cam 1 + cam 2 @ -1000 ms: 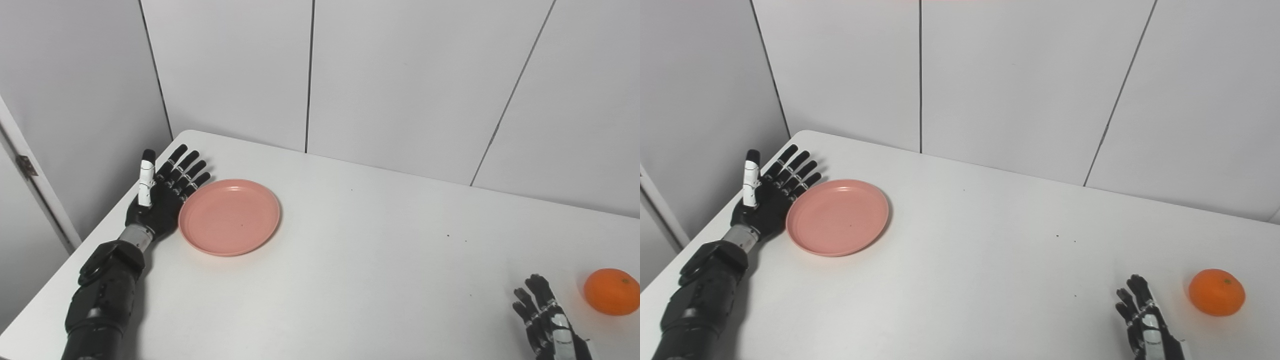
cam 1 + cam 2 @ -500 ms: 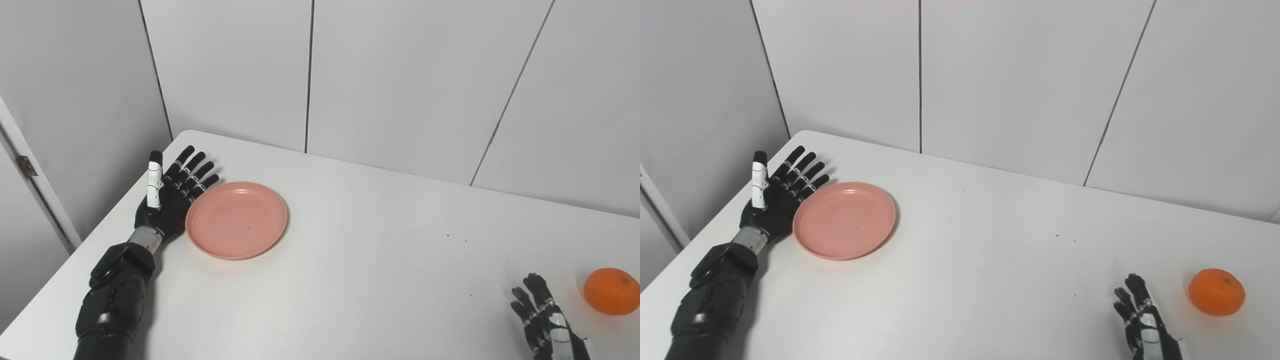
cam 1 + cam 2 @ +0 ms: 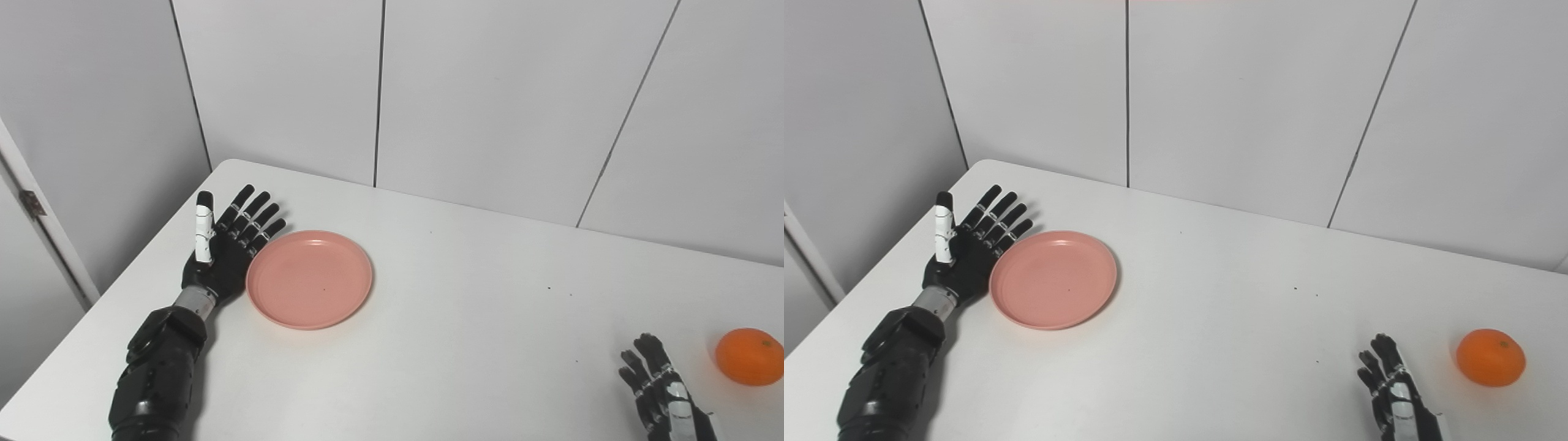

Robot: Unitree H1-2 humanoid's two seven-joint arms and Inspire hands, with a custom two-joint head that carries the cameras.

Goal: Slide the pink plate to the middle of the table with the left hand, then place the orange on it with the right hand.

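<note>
A white counter stands against pale grey wall panels; no writing or labels can be read on anything. The left hand, black with a white-banded thumb, lies flat on edge at the counter's left side, fingers spread and pointing away from the robot, holding nothing, its palm pressed against the left rim of the pink plate. Its dark arm runs up from the bottom left corner. The pink plate is round and shallow, sits right way up and flat on the counter, left of the counter's middle. The right hand rises from the bottom edge near the right, fingers apart and pointing up, gripping nothing. The orange rests on the counter just right of that hand, not touching it, well apart from the plate.
</note>
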